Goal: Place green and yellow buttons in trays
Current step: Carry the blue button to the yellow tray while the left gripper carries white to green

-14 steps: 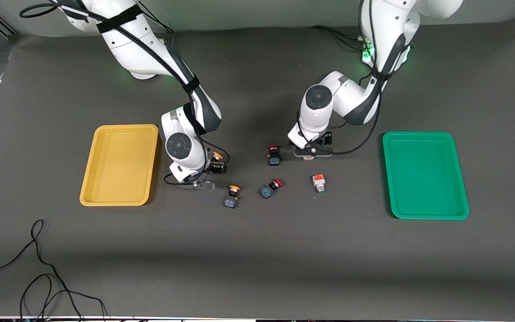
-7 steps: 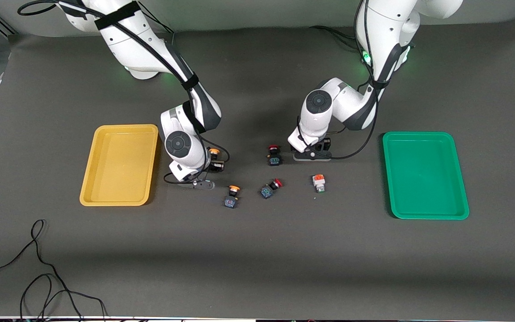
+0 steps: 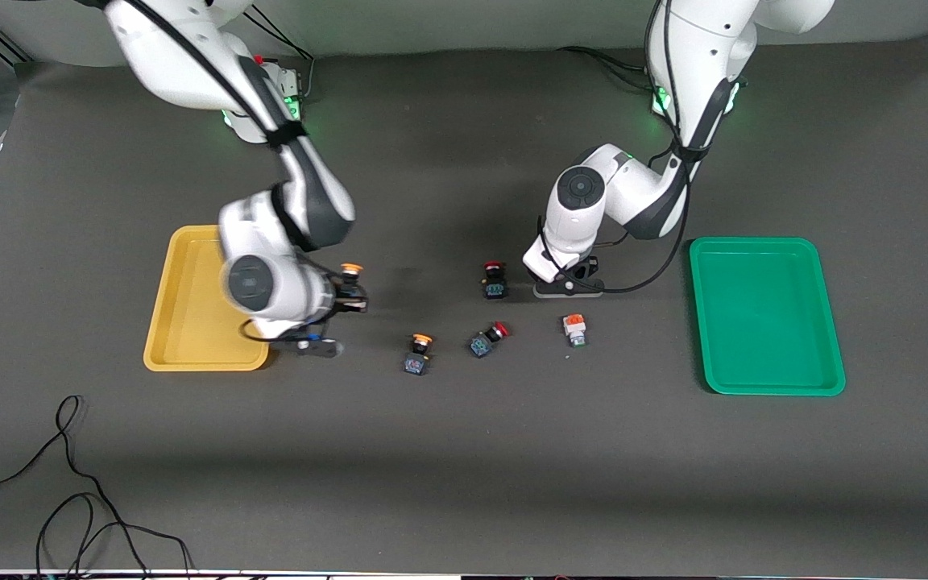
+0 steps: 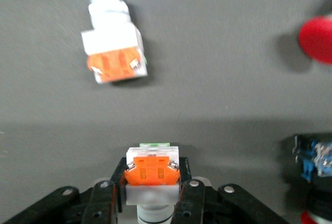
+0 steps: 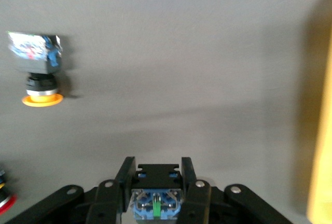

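Clamping a yellow-capped switch (image 3: 350,278), the right gripper (image 3: 349,295) hangs over the mat at three o'clock of the yellow tray (image 3: 190,354). At nine o'clock of the green tray (image 3: 762,383), the left gripper (image 4: 153,195) pinches a white-bodied switch (image 4: 152,175) over the mat, its twin (image 3: 575,329) lying at six o'clock.

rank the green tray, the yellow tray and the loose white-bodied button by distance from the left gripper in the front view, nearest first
Measured from the left gripper, which grips a white-bodied button:
1. Loose white-bodied button: on the mat beside the gripper, nearer the front camera.
2. Green tray: toward the left arm's end of the table.
3. Yellow tray: at the right arm's end, partly under the right gripper.
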Action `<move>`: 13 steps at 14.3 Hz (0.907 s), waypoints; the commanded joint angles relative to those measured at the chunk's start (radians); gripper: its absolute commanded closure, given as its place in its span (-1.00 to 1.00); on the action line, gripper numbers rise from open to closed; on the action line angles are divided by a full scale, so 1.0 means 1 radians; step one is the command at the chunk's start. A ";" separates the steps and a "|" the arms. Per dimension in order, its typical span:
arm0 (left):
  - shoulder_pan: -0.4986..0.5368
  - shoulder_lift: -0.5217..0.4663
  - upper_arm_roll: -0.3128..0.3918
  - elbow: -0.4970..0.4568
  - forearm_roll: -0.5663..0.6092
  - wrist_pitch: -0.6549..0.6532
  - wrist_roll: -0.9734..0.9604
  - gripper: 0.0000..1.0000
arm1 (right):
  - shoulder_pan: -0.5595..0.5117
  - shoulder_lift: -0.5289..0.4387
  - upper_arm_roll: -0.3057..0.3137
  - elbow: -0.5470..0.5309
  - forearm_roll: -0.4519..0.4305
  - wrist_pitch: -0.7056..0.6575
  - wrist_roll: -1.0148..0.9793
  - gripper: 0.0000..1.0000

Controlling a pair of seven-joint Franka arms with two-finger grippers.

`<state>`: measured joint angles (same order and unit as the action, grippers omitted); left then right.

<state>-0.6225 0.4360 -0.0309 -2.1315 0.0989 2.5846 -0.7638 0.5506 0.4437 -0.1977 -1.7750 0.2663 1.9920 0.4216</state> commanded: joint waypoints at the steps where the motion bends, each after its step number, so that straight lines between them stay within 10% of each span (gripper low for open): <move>1: 0.032 -0.091 -0.007 0.140 -0.033 -0.276 -0.011 0.38 | -0.111 -0.127 0.000 0.000 0.019 -0.137 -0.128 1.00; 6: 0.139 -0.212 -0.003 0.352 -0.166 -0.660 0.113 0.39 | -0.334 -0.258 -0.037 0.025 0.004 -0.354 -0.352 1.00; 13: 0.513 -0.327 0.002 0.337 -0.176 -0.859 0.532 0.37 | -0.363 -0.123 -0.180 -0.115 0.013 -0.141 -0.624 1.00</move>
<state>-0.1992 0.1297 -0.0179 -1.7733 -0.0686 1.7411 -0.3383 0.1969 0.2640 -0.3632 -1.8504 0.2650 1.7685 -0.1144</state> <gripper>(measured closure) 0.590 0.595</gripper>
